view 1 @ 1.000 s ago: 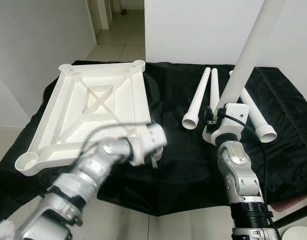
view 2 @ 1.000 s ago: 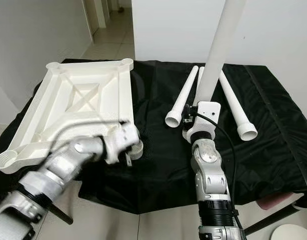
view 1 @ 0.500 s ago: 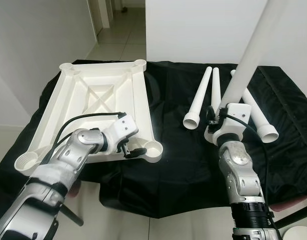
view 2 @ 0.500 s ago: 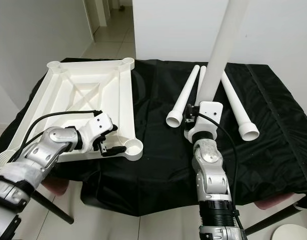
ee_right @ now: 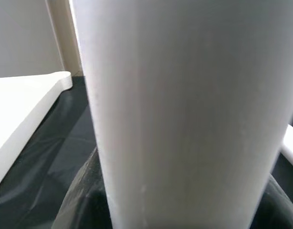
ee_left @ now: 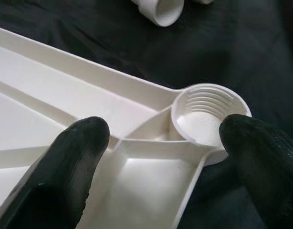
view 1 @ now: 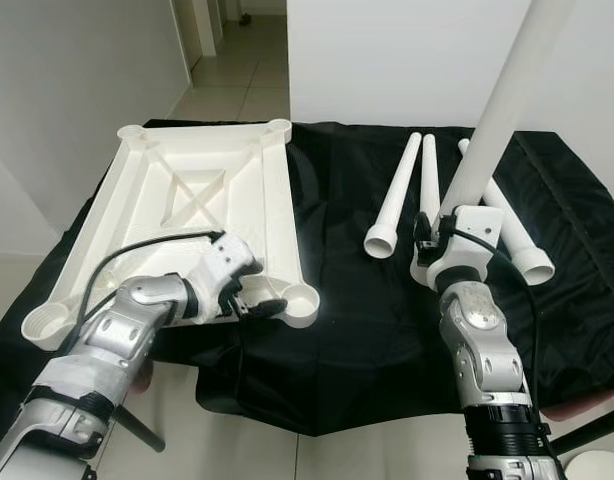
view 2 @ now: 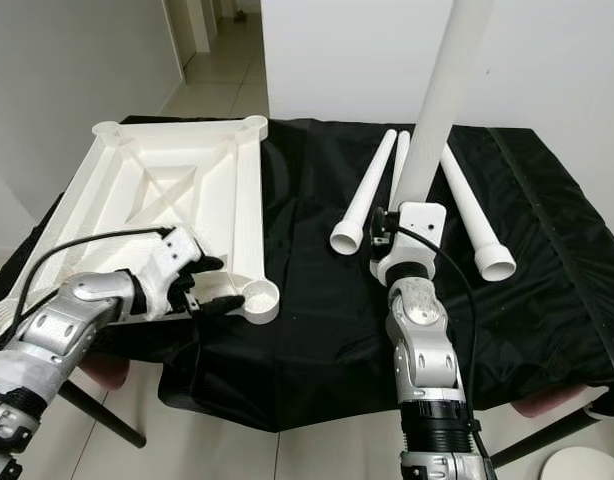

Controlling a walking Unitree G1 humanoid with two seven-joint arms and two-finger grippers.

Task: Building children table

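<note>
Socket (ee_left: 207, 114) lies between the left gripper's (view 1: 255, 297) wide jaws; right gripper (view 1: 430, 243), well apart, clamps an upright leg (view 1: 497, 120).

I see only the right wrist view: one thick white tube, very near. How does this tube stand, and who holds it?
Observer: The right gripper holds the long white plastic table leg nearly upright over the black cloth, leaning slightly to the robot's right.
Operator: Where is a socket for it?
Observer: The threaded corner socket at the near right corner of the upside-down white plastic tabletop is empty.
Operator: And the other arm?
Observer: The left gripper is at that corner, fingers open, one on each side of the socket.
</note>
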